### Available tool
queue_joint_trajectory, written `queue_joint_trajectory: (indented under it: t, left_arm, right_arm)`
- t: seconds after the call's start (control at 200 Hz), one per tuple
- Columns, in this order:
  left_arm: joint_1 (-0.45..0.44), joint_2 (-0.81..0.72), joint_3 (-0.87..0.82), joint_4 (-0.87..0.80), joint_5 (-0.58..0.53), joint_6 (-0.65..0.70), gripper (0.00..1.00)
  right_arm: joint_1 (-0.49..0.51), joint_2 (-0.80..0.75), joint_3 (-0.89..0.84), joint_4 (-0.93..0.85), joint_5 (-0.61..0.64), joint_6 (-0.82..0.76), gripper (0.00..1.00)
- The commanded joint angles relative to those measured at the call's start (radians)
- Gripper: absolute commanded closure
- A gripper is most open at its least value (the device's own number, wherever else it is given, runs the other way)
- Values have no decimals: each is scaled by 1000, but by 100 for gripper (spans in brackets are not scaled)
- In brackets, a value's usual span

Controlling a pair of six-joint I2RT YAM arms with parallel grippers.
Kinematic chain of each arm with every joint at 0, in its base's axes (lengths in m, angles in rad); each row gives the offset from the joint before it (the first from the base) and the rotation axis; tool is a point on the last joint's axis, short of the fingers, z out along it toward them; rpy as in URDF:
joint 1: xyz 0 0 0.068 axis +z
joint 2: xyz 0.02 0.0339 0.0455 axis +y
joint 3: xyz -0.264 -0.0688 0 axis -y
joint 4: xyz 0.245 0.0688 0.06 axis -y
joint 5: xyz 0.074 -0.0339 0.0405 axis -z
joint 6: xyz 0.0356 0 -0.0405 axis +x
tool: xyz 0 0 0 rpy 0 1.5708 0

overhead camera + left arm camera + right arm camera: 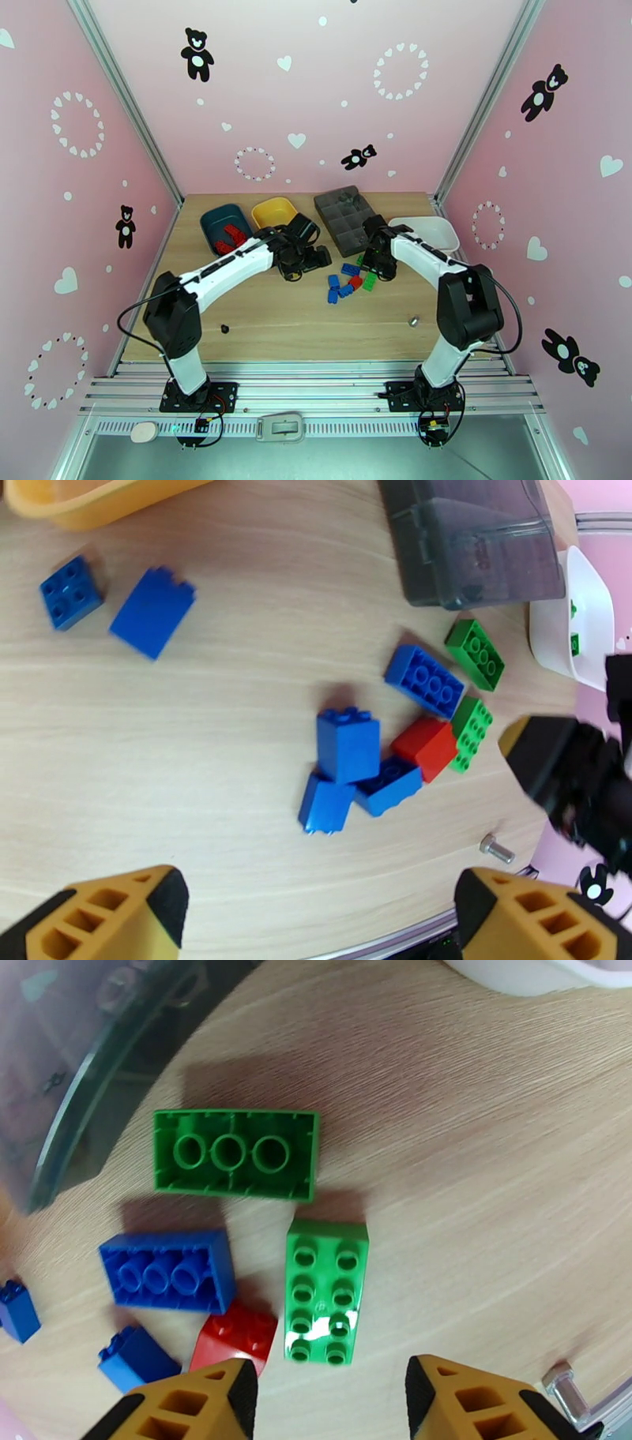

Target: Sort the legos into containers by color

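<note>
Grey compartment tray (345, 219) is taken as the landmark. White tray (430, 230) is set just beside it on the right arm's side; green pieces are already seen inside it in the left wrist view. Left gripper (304, 259) is hung off the compartment tray's near left side, jaws spread wide, nothing held. Right gripper (325, 1382) is hung off its near right corner, jaws parted, nothing grasped.

Loose legos (351, 280) are clustered just in front of the compartment tray. Upturned green brick (237, 1153) is nearest to it. Green studded brick (327, 1291) is lined up with the gap just ahead of the right gripper. Its long axis is pointed away from the gripper, so its long sides are faced by the jaws. Right arm is judged nearer. Red brick (237, 1331) is lodged just beside its near corner, so a snag is judged possible.
</note>
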Motion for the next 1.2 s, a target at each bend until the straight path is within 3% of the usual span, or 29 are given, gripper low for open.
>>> queue_joint_trajectory:
  t: [0.0,0.475,0.651,0.751,0.991,1.196]
  left_arm:
    - [6,-45,-51,37,-26,-17,5]
    - [6,-27,-20,22,-13,5,5]
    - [6,5,6,22,6,13,5]
    - [6,61,54,30,67,31,5]
    - [-12,297,306,19,269,77,6]
    - [-39,532,612,49,476,27,6]
  right_arm:
    - [5,55,22,-5,7,28,46]
    - [4,165,7,47,-15,11,44]
    - [-2,127,-30,45,7,-3,55]
    - [-15,79,-50,31,13,-19,64]
    - [-87,-75,-83,2,23,-93,67]
    - [-203,-119,6,-44,47,-186,68]
